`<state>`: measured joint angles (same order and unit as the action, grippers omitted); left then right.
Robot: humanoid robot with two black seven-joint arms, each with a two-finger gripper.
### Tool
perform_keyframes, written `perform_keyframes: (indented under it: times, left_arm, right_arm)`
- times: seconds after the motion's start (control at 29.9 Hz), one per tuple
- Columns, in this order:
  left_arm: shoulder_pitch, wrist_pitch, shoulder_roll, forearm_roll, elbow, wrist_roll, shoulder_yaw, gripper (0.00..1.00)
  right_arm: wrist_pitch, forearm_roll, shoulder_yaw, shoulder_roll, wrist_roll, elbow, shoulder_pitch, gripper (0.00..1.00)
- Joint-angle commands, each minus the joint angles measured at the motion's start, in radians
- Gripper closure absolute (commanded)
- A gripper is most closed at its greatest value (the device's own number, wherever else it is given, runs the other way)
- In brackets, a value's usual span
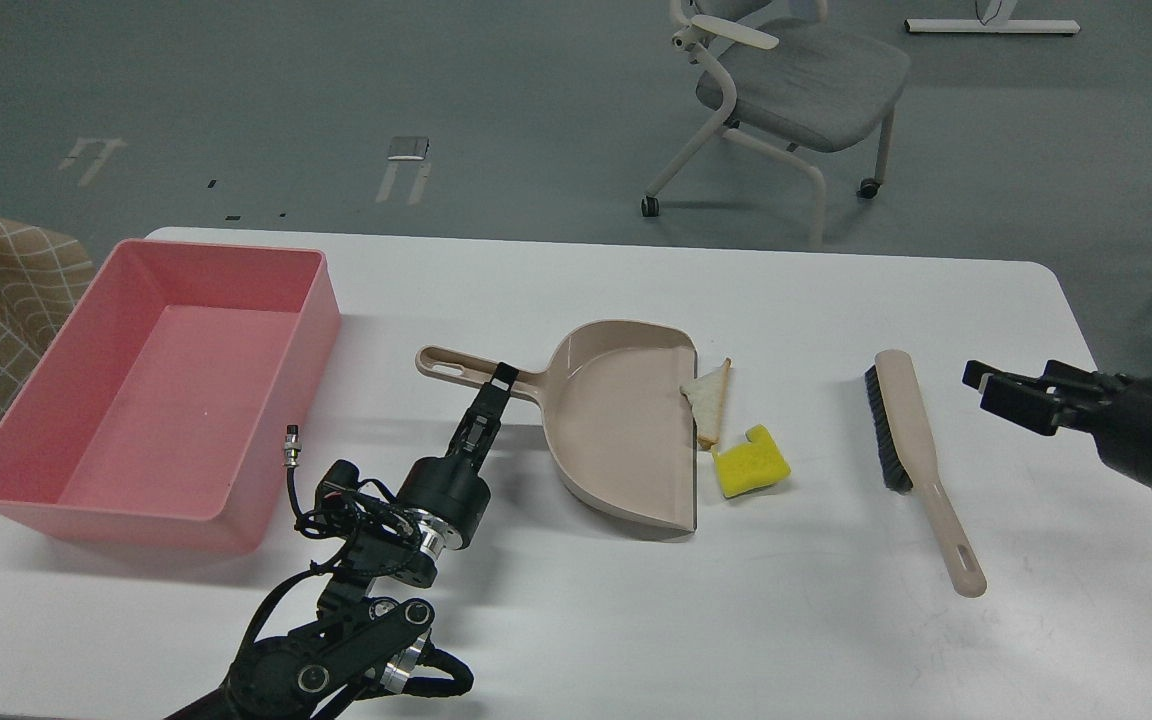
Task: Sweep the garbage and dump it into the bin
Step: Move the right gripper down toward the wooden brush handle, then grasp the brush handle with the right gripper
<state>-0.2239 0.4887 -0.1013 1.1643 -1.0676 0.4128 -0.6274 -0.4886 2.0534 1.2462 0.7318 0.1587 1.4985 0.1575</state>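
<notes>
Garbage comes first in the head view: the bread slice (pixel 707 401) lies right at the open lip of the beige dustpan (pixel 621 425), one corner just over the edge, and the yellow sponge block (pixel 753 462) sits on the white table (pixel 576 620) just beside that lip, a little nearer me. Neither piece is in the pan proper, and the pink bin (pixel 151 395) stands empty at the table's left end, well apart from both.

The left gripper (pixel 501 380) is on the dustpan's handle where it meets the pan (its fingers look closed around it, though they are seen dark and end-on, so I cannot tell for certain).

The brush (pixel 911 455) lies to the right of the garbage, its long axis running from far to near, bristles facing left toward the sponge. The right gripper (pixel 986 385) hovers to the right of the brush, fingers slightly parted and holding nothing. It is the nearer arm for the brush, which I judge it must reach leftward and grasp by the handle next.
</notes>
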Motion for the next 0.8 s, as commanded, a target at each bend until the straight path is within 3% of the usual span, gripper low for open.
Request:
perform_keyframes:
  times: [0.0,0.77]
  left_arm:
    - [0.001,0.0,0.0,0.0,0.0,0.0,0.0,0.82]
    - [-0.006,0.0,-0.006,0.003,0.026,-0.002,0.008,0.82]
  right_arm:
    - [0.0,0.034,-0.016,-0.008,-0.001,-0.001,0.002,0.02]
    - [0.0,0.037,-0.045,-0.064,-0.002,0.005,-0.09,0.03]
